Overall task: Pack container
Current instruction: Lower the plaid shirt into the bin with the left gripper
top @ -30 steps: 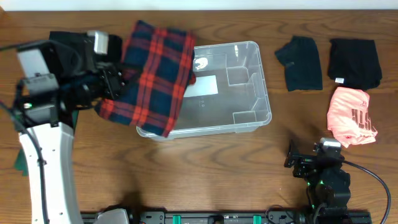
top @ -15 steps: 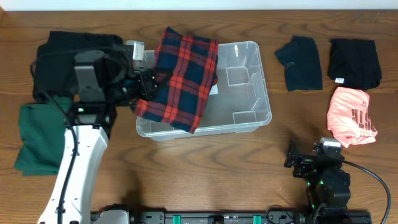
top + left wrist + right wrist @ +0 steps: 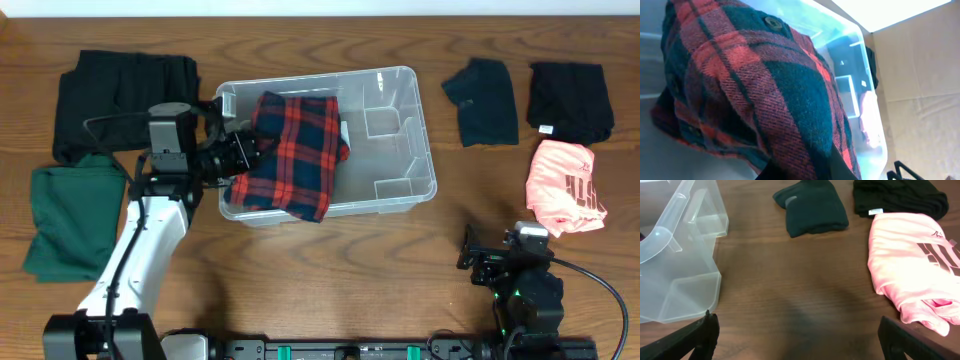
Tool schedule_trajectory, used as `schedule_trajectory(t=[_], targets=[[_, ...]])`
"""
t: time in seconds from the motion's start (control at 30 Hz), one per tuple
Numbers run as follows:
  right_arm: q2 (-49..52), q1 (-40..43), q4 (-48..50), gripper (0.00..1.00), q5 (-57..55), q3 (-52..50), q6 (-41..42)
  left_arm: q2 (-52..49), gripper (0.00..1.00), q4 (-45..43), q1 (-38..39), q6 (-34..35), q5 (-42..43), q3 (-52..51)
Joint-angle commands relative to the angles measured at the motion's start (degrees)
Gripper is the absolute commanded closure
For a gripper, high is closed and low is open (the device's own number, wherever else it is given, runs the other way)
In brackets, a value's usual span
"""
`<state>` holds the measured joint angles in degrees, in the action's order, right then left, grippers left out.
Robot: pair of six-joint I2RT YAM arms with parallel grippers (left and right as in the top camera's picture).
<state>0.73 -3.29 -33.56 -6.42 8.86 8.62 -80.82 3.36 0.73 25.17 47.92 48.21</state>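
The clear plastic container [image 3: 395, 140] stands at the table's middle. A red and navy plaid garment [image 3: 295, 150] hangs over its left half, with the lower edge reaching the front rim. My left gripper [image 3: 243, 158] is shut on the garment's left side, just at the container's left wall. In the left wrist view the plaid garment [image 3: 755, 90] fills about half the frame and hides the fingertips, with the container [image 3: 862, 80] behind it. My right gripper [image 3: 505, 262] sits low near the front right edge. Its jaws [image 3: 800, 340] stand open and empty over bare wood.
At the far left lie a black garment [image 3: 120, 95] and a green one [image 3: 70, 220]. At the right lie a dark folded garment [image 3: 483, 100], a black one [image 3: 570, 100] and a pink one [image 3: 567, 185]. The container's corner [image 3: 680, 270] is left of the right gripper.
My left arm has swung right and lowered, carrying the plaid garment from over the container's left rim down into its left half. The right arm has not moved.
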Motion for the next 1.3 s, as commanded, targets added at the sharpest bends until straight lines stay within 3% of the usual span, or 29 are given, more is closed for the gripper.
schedule_trajectory(t=[0.0, 0.23, 0.4, 0.43, 0.47, 0.5, 0.53, 0.87, 1.13, 1.27], targets=[[-0.02, -0.44, -0.07, 0.01, -0.17, -0.13, 0.76, 0.74, 0.94, -1.25, 1.73, 3.43, -1.75, 0.87], [-0.02, -0.44, -0.07, 0.01, -0.17, -0.13, 0.76, 0.74, 0.94, -0.46, 5.31, 6.91, -9.60, 0.85], [-0.02, -0.44, -0.07, 0.01, -0.17, -0.13, 0.76, 0.74, 0.94, -0.48, 5.51, 6.86, -10.47, 0.85], [-0.02, -0.44, -0.07, 0.01, -0.17, -0.13, 0.76, 0.74, 0.91, -0.44, 5.51, 6.86, -10.40, 0.85], [-0.02, -0.44, -0.07, 0.01, -0.17, -0.13, 0.76, 0.76, 0.63, -0.48, 5.51, 6.88, -9.97, 0.87], [-0.02, -0.44, -0.07, 0.01, -0.20, -0.13, 0.74, 0.83, 0.17, -0.72, 5.44, 6.88, -9.18, 0.87], [-0.02, -0.44, -0.07, 0.01, -0.17, -0.13, 0.76, 1.03, 0.02, -1.05, 5.44, 6.88, -8.22, 0.87], [-0.02, -0.44, -0.07, 0.01, -0.17, -0.13, 0.76, 12.07, 0.02, -2.16, 5.44, 5.33, -8.15, 2.69], [-0.02, -0.44, -0.07, 0.01, -0.17, -0.13, 0.76, 23.74, 0.02, 6.27, 5.46, -0.11, -18.32, 2.69], [-0.02, -0.44, -0.07, 0.01, -0.17, -0.13, 0.76, 25.16, 0.02, 6.91, 5.57, -3.52, -16.46, 2.69]])
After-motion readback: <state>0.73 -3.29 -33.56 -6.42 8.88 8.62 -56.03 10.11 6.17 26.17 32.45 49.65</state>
